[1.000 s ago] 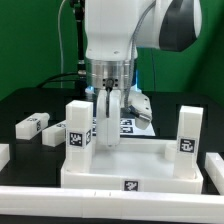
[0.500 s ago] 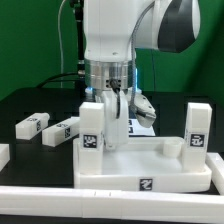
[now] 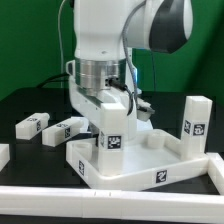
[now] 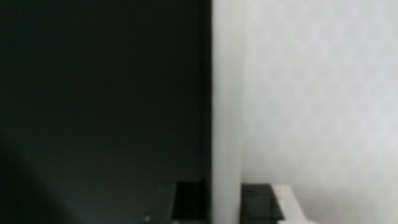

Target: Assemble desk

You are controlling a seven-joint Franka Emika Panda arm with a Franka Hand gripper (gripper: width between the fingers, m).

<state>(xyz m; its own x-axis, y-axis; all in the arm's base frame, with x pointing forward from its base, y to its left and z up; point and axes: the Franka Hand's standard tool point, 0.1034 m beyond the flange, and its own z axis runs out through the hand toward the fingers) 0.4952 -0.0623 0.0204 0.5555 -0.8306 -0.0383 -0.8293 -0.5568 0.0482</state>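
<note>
The white desk top [image 3: 150,172] lies rim-up on the black table, turned at an angle. Two legs stand upright in it, one [image 3: 111,128] near the exterior view's left corner and one [image 3: 195,124] at the right corner. My gripper [image 3: 98,118] reaches down just behind the left leg, which hides its fingertips. In the wrist view my gripper [image 4: 222,205] is shut on a thin white upright wall [image 4: 222,100], the top's rim. A broad white face [image 4: 320,100] fills the space beside it.
Two loose legs [image 3: 33,124] [image 3: 62,130] lie on the table at the exterior view's left. A white piece [image 3: 3,153] shows at the left edge. A long white bar [image 3: 100,196] runs across the front. The marker board [image 3: 143,112] lies behind the arm.
The desk top has slid toward the exterior view's right and swung round, carried by my gripper. Both standing legs moved with it. The loose legs stayed put.
</note>
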